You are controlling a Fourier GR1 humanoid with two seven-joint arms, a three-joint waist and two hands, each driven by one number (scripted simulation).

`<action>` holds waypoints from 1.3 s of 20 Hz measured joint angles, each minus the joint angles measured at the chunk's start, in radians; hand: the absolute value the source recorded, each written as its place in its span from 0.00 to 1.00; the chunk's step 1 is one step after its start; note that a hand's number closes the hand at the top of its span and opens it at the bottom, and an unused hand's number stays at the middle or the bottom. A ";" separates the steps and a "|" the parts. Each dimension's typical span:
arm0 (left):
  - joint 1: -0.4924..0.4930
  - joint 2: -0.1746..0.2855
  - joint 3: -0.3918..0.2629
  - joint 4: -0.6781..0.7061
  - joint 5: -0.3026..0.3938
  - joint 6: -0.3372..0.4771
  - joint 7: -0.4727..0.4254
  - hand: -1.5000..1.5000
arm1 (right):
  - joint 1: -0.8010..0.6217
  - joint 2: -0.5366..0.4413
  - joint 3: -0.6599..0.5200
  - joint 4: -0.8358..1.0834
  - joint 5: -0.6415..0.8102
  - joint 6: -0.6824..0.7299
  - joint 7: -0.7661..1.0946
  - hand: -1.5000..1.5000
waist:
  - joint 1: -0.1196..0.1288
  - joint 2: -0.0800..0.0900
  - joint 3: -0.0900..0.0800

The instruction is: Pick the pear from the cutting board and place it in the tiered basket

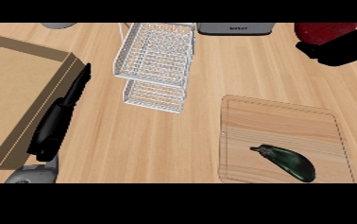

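1. The left robot hand [54, 124] comes in from the lower left corner on a grey forearm [31, 173]. It is black and seen nearly edge-on, a long narrow shape pointing up and slightly right. As far as this angle shows, its fingers are straight and pressed together, holding nothing.
2. The hand runs along the right edge of a large tan box [28, 86] that fills the left side. Whether the two touch cannot be told.
3. Everything sits on a light wooden tabletop [140, 142].
4. To the right of the fingertips, at upper centre, stands a white wire tiered basket [155, 53]. It has a wide upper tray, and a smaller lower tray [153, 96] shows beneath its near edge.
5. At lower right lies a pale wooden cutting board [279, 119] with rounded corners and a groove inside its rim.
6. On the near part of the board lies a dark, glossy eggplant [286, 162], long rather than pear-shaped. Its stem end points left and its body runs toward the board's lower right corner. It is well apart from the hand and from the basket.
7. Along the far edge, a grey appliance [233, 28] sits just right of the basket. The black right robot hand shows in front of a dark red object [326, 41] in the top right corner.
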 measured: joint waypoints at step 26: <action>-0.037 -0.031 -0.013 0.022 -0.028 -0.013 -0.007 0.50 | -0.604 0.306 0.150 0.896 0.040 -0.497 0.146 1.00 | 0.041 0.015 -0.001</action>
